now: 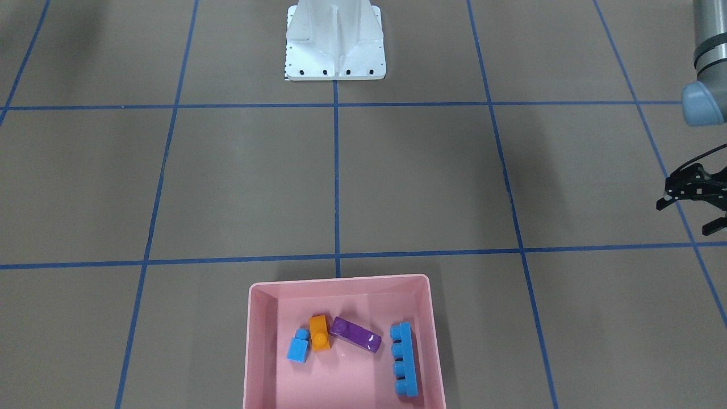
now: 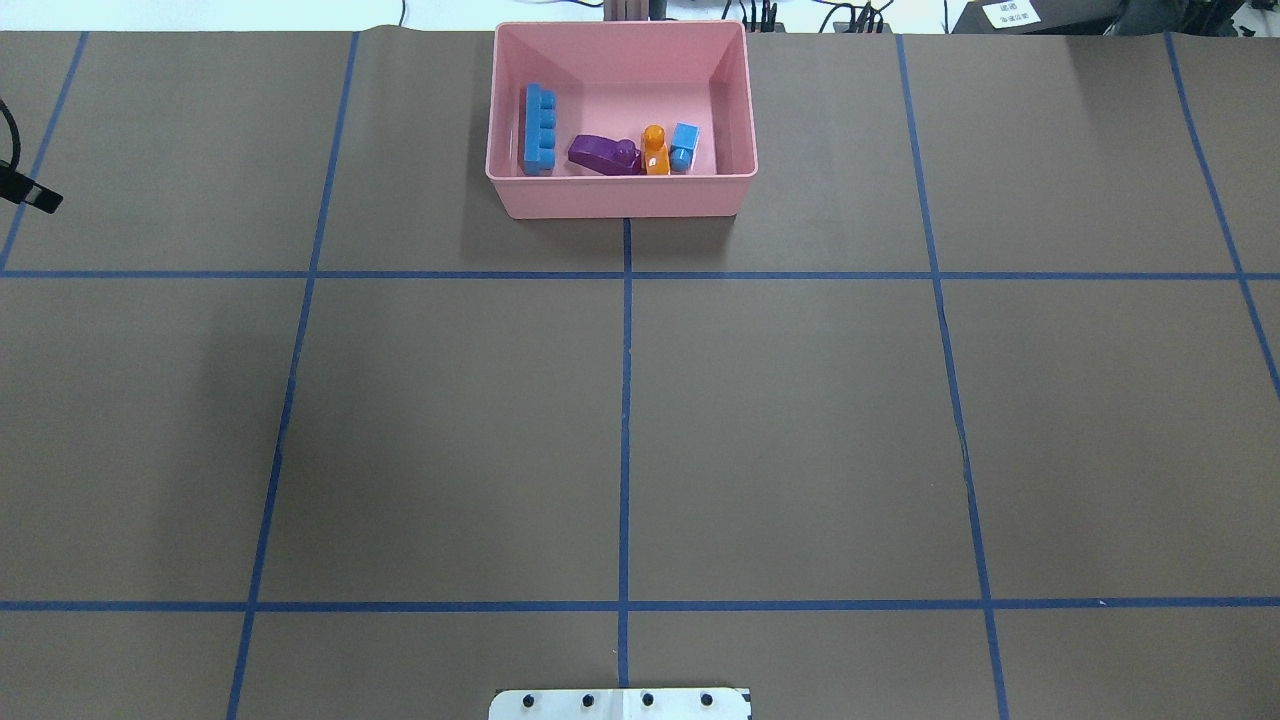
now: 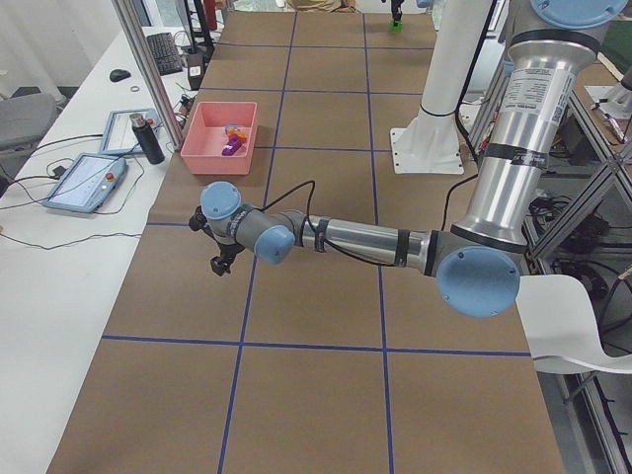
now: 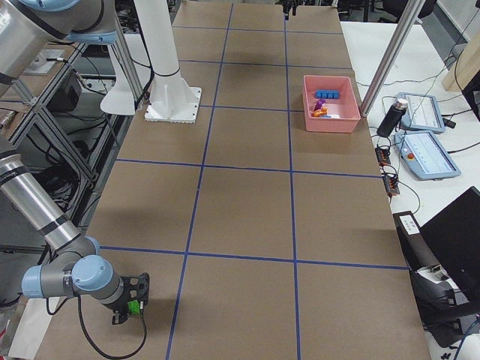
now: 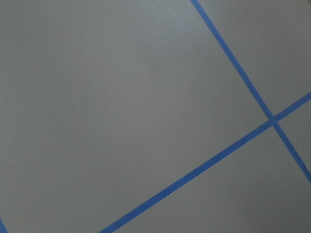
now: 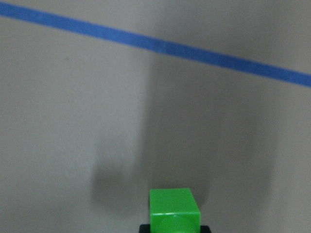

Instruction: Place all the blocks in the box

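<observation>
Green studded plastic brick (image 6: 174, 208), last outstanding, pinched in right gripper (image 4: 133, 307), well apart from pink plastic tray (image 1: 338, 279) holding orange brick (image 1: 320, 333), purple brick (image 1: 355, 334), small blue brick (image 1: 298, 345), long blue brick (image 1: 404, 359); left gripper (image 1: 690, 213) apparently spread, empty.

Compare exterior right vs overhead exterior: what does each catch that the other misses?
Only exterior right: the right gripper holding the green block, far from the box. Only overhead: the small blue block, too small to pick out from the side. Both: the box with the long blue block, purple block and orange block inside.
</observation>
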Action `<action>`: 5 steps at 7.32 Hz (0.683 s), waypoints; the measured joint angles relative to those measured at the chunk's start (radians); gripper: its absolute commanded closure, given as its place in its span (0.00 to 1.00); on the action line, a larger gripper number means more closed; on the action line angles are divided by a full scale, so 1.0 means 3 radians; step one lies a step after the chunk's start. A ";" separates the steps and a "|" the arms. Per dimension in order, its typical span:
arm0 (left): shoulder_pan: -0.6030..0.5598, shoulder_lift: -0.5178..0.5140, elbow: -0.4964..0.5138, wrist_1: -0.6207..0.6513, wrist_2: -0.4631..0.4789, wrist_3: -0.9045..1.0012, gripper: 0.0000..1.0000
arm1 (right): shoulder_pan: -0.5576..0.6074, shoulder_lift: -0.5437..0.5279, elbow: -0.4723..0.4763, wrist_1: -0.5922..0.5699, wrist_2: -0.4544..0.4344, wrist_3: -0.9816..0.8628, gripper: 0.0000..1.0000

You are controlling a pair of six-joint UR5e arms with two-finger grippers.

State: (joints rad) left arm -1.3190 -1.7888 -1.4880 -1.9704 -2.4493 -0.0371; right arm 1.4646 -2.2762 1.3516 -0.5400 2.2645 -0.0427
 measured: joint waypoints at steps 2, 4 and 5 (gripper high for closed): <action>0.0001 0.0146 -0.0064 0.0000 0.0001 -0.0074 0.00 | 0.0054 0.0410 0.0121 -0.0360 0.0075 0.0009 1.00; -0.0132 0.0375 -0.0061 0.0045 0.0048 -0.0093 0.00 | 0.0092 0.0779 0.0530 -0.1094 0.0141 0.0018 1.00; -0.0266 0.0409 -0.0070 0.0182 0.0076 -0.0084 0.00 | 0.0094 0.0939 0.0853 -0.1585 0.0151 0.0036 1.00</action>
State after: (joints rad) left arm -1.3990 -1.6660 -1.5090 -1.9157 -2.4266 -0.0624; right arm 1.4929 -1.9943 1.6076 -1.0156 2.3099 -0.0318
